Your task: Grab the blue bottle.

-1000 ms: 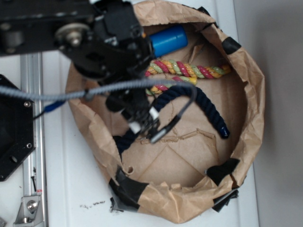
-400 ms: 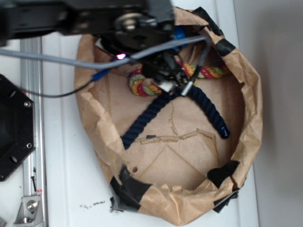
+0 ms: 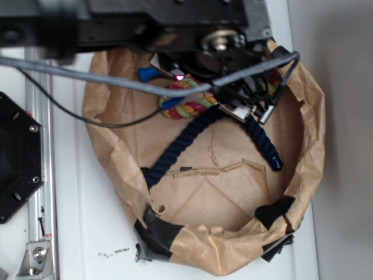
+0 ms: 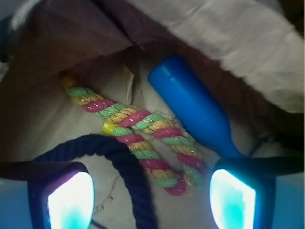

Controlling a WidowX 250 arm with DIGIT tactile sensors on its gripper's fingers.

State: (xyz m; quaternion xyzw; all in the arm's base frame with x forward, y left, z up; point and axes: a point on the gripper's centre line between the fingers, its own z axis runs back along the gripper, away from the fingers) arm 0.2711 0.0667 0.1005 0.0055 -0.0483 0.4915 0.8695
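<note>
- Bright blue smooth plastic bottle (image 4: 193, 107) lies on its side against the crumpled brown paper basket wall (image 4: 228, 33), beside the multicoloured twisted rope (image 4: 143, 126).
- Black gripper (image 4: 152, 200): 2 fingers spread, empty, hovering short of the bottle, probably lining up.

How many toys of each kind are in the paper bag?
Blue bottle: 1
Colourful rope: 1
Dark navy rope: 1
Total: 3 things in the paper bag.
</note>
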